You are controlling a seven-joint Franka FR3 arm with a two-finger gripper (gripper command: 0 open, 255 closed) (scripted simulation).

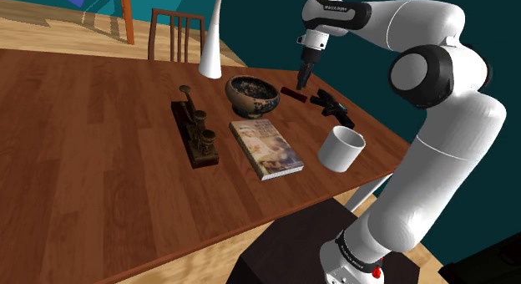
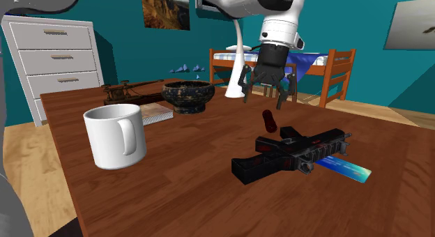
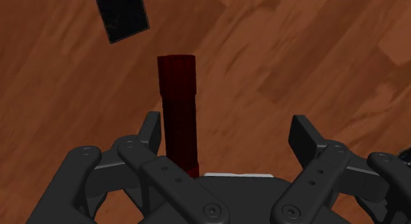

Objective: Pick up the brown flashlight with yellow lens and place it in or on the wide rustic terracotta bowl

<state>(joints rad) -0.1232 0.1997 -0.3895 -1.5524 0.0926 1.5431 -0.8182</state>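
The flashlight (image 1: 293, 93) is a dark reddish-brown cylinder lying flat on the wooden table (image 1: 100, 165), between the bowl and a black gun-shaped object. No yellow lens is visible. The bowl (image 1: 253, 94) is dark with brownish mottling and stands empty beside it. My gripper (image 1: 305, 76) hangs just above the flashlight, open. In the wrist view the flashlight (image 3: 178, 104) lies on the table below, close to one of the fingers (image 3: 153, 132) and off the middle of the gripper (image 3: 228, 137); nothing is held. From the second exterior view the gripper (image 2: 263, 96) hovers above the flashlight (image 2: 269, 120), with the bowl (image 2: 188, 95) beyond.
A black gun-shaped object (image 2: 296, 153) and a blue card (image 2: 345, 169) lie beside the flashlight. A white mug (image 1: 341, 148), a book (image 1: 265, 147) and a brown stand of small objects (image 1: 195, 124) sit nearer the table's front. A white lamp base (image 1: 211, 40) rises behind the bowl.
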